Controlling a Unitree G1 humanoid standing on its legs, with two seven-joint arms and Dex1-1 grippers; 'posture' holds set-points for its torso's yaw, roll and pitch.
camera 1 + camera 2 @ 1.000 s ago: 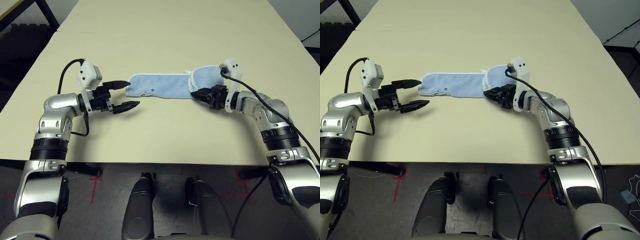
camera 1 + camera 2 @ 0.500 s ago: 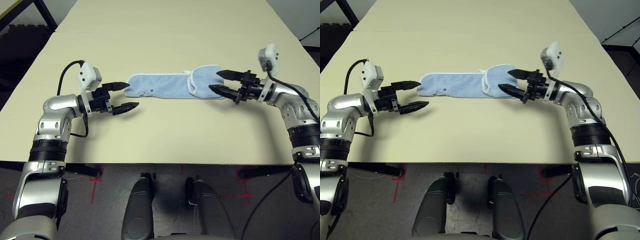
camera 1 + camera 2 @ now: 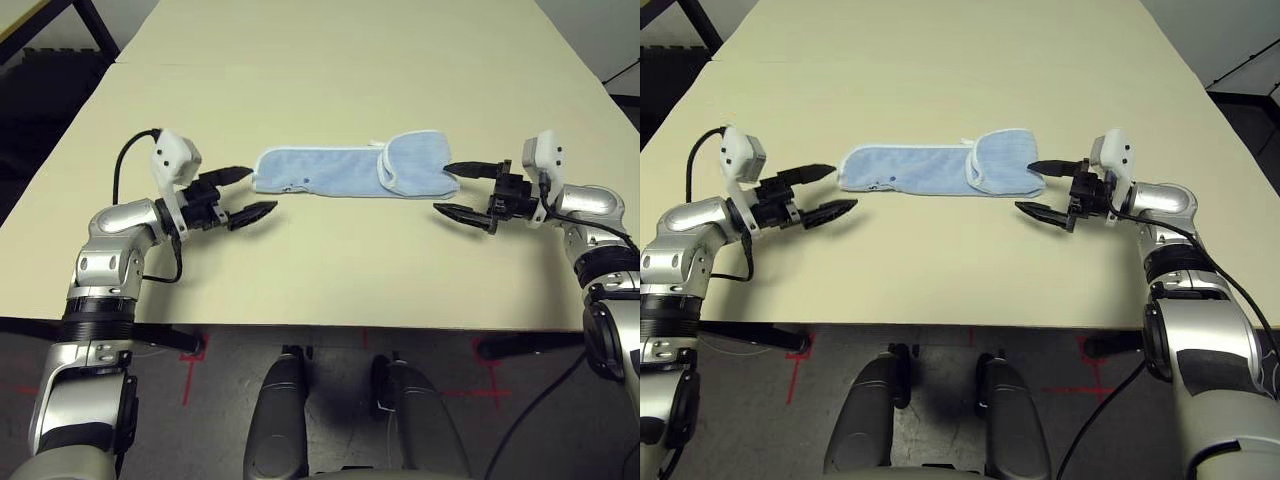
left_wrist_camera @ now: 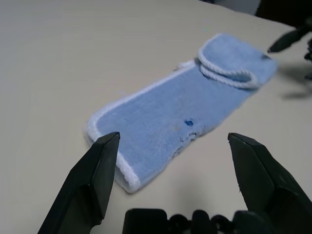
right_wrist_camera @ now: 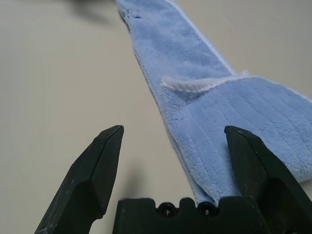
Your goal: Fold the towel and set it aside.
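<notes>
The towel lies flat on the table, in the middle between the two arms, as a long narrow strip that runs from left to right. It is light blue with a white stitched edge. Its right end is folded back over itself, so there is a double layer there with a rounded white border on top. A small dark mark is visible on the upper face, near the edge that is closer to the robot, in the left half of the strip. The left gripper is just beside the left end of the towel and points toward it; its two black fingers are spread wide apart and hold nothing. One finger reaches close to the left corner of the cloth, but I cannot tell whether it touches. The right gripper is near the folded right end and points toward it; its fingers are also spread wide and are empty, with the upper fingertip close to the towel's edge.
</notes>
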